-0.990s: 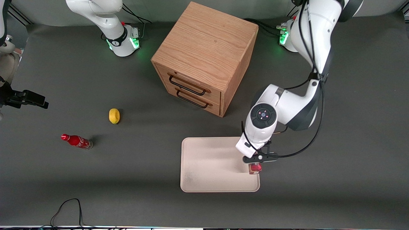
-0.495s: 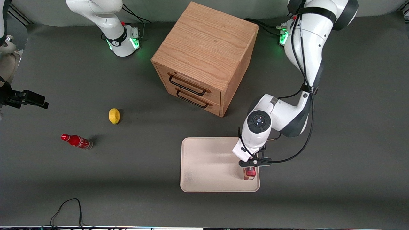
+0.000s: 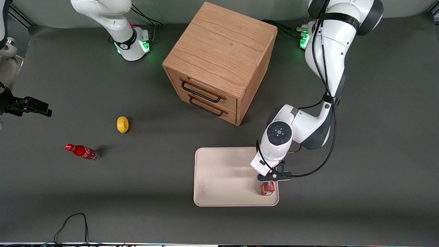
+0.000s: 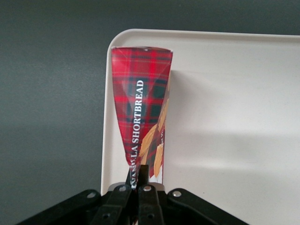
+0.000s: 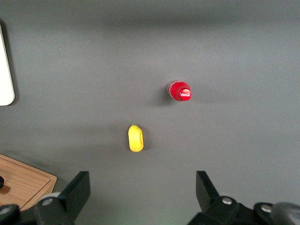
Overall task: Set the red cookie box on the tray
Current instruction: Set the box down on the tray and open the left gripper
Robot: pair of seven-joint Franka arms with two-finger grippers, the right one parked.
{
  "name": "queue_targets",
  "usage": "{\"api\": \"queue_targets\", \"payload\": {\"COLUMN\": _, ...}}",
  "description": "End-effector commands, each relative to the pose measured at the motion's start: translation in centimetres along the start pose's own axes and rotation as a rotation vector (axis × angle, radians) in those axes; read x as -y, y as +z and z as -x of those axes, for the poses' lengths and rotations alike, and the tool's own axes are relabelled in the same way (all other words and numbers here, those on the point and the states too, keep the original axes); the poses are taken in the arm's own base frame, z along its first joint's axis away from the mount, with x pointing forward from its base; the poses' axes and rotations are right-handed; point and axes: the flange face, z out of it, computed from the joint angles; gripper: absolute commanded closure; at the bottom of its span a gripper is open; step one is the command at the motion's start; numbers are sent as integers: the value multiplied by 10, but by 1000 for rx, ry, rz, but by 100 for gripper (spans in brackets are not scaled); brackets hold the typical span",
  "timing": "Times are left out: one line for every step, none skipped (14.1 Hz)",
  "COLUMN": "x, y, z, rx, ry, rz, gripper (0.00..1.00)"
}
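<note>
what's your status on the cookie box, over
Tool shut on box, above a tray corner. Box stands on end, on or just above the tray. Nothing in the way.

I'm counting one long dark-red tartan cardboard cookie box (image 3: 267, 189), one flat cream-white tray (image 3: 223, 171), one oak cabinet (image 3: 219, 48) carrying two black wire handles (image 3: 200, 92), one yellow lemon (image 3: 122, 124) and one small red cola bottle (image 3: 82, 151). One gripper (image 3: 267, 166) is pinching the box top, low in frame, over the tray's corner.
</note>
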Motion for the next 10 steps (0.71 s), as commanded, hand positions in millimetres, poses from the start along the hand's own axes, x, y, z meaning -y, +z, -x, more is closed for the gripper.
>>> {"api": "queue_targets", "payload": {"x": 7, "y": 1, "z": -3, "rx": 9, "ry": -25, "rz": -2, "gripper": 100}}
{"api": "queue_targets", "payload": {"x": 8, "y": 1, "z": -3, "rx": 15, "ry": -35, "rz": 6, "gripper": 100}}
{"api": "queue_targets", "payload": {"x": 8, "y": 6, "z": -3, "rx": 20, "ry": -33, "rz": 5, "gripper": 100}}
{"api": "queue_targets", "payload": {"x": 7, "y": 7, "z": -3, "rx": 19, "ry": -33, "rz": 6, "gripper": 100}}
{"api": "queue_targets", "payload": {"x": 7, "y": 9, "z": -2, "rx": 20, "ry": -25, "rz": 5, "gripper": 93}}
{"api": "queue_targets", "payload": {"x": 7, "y": 10, "z": -2, "rx": 15, "ry": -24, "rz": 7, "gripper": 66}}
{"api": "queue_targets", "payload": {"x": 7, "y": 11, "z": -2, "rx": 15, "ry": -33, "rz": 9, "gripper": 16}}
{"api": "queue_targets", "payload": {"x": 7, "y": 11, "z": -2, "rx": 16, "ry": -44, "rz": 10, "gripper": 0}}
{"api": "queue_targets", "payload": {"x": 6, "y": 10, "z": -2, "rx": 16, "ry": -44, "rz": 10, "gripper": 0}}
{"api": "queue_targets", "payload": {"x": 6, "y": 9, "z": -2, "rx": 14, "ry": -55, "rz": 10, "gripper": 0}}
